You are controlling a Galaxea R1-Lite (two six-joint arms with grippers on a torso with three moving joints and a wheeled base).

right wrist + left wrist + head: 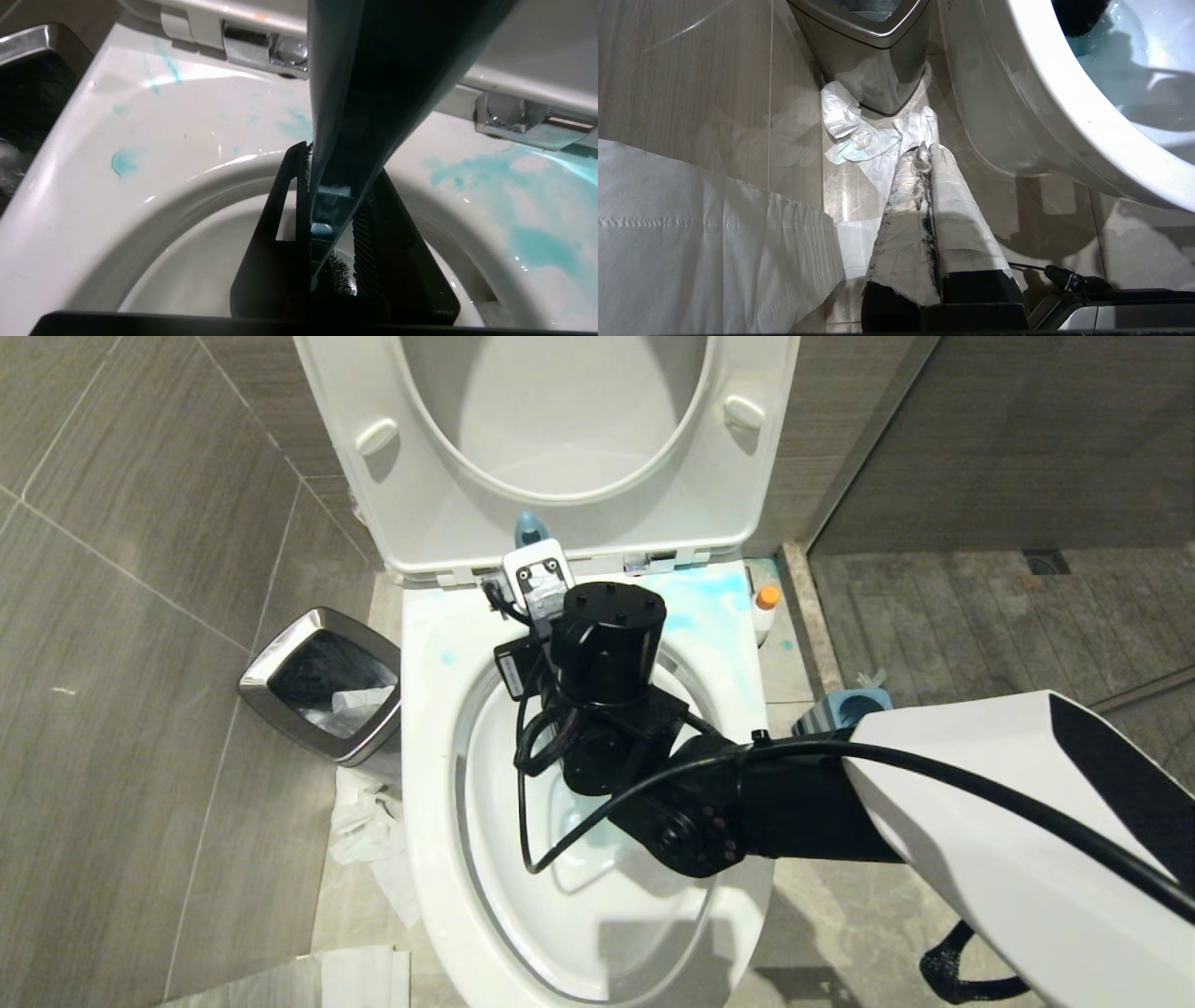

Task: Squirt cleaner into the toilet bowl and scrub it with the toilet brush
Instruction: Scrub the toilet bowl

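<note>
A: So where does the right gripper (334,219) sit?

B: Over the back of the bowl (439,859), pointing nearly level toward the seat hinges. Its fingers (275,224) are pinched on the brush (355,93), whose blue-grey handle runs up between them toward the seat hinge. In the head view the handle's tip (529,529) shows just behind the wrist, against the raised seat (579,448).

A: And the brush head?

B: Only dark bristles show low between the fingers; whether they touch the ceramic cannot be told.

A: Where is the cleaner?

B: The bottle (766,611) stands upright on the floor just right of the bowl's rear deck, orange cap on. Turquoise smears lie across the deck (528,233) and tint the water inside.

A: The left gripper?

B: Parked low at the robot's left, beside the bowl's outer wall (1017,116). Its two taped fingers (945,196) are pressed together on nothing, tips pointing at crumpled tissue (864,140) on the floor (691,70).

A: Anything else around?

B: A steel-rimmed bin (322,686) sits left of the bowl, tissue lying at its foot, and the brush holder (840,709) peeks out behind the right arm (980,821)
</note>
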